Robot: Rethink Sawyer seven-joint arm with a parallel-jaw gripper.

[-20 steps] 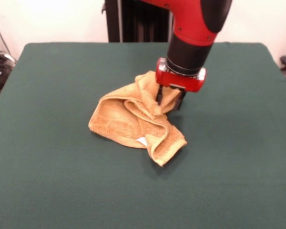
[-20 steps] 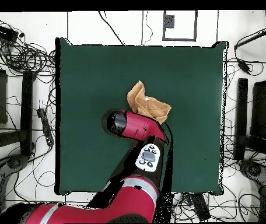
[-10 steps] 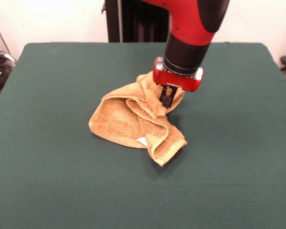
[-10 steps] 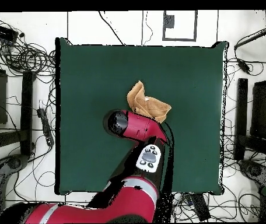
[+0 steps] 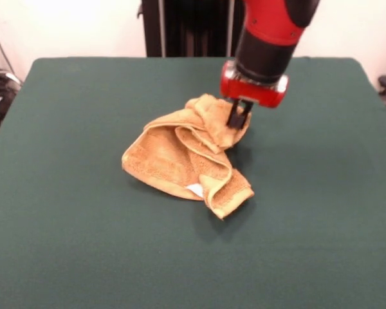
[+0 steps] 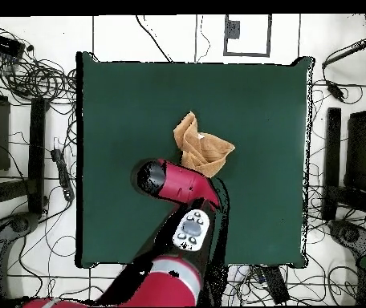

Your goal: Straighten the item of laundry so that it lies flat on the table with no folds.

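Orange-tan towel point(image 5: 183, 158) lies crumpled mid bench point(image 5: 83, 244), 1 white label showing; your pincer point(image 5: 237, 118) is clamped on its far raised fold.

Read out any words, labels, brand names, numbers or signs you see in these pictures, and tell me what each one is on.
None can be read.
Small white label on the towel: too small to tell whether it bears any print.
Grey panel on the arm, overhead view: dark button-like spots, no legible marking.
Gripper, table: no text visible.
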